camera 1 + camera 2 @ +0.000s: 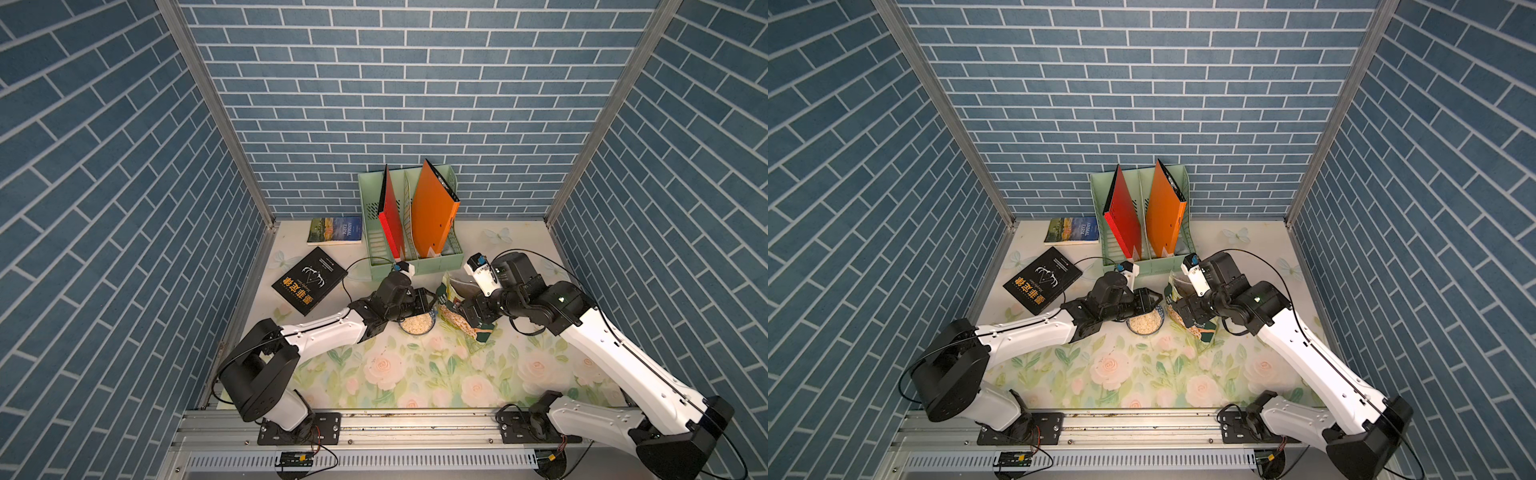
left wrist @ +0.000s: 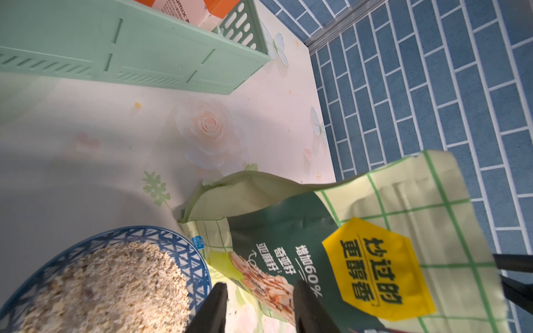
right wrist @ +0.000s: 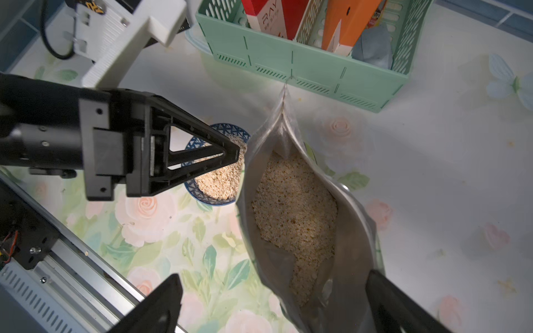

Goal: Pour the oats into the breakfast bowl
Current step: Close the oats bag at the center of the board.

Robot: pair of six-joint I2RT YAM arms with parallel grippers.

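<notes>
The breakfast bowl, blue-patterned rim, is heaped with pale oats. Just to its right stands the green-and-cream pouch, mouth open upward, with more oats inside. My left gripper hovers over the bowl's far rim, jaws partly apart, nothing clamped; the pouch's lower edge lies just beyond its tips. My right gripper straddles the pouch with jaws wide; one finger is at the pouch wall, the other finger stands well clear of it.
A mint-green file rack holding a red folder and an orange folder stands just behind the bowl and pouch. A black book and a second book lie at back left. Brick walls enclose three sides.
</notes>
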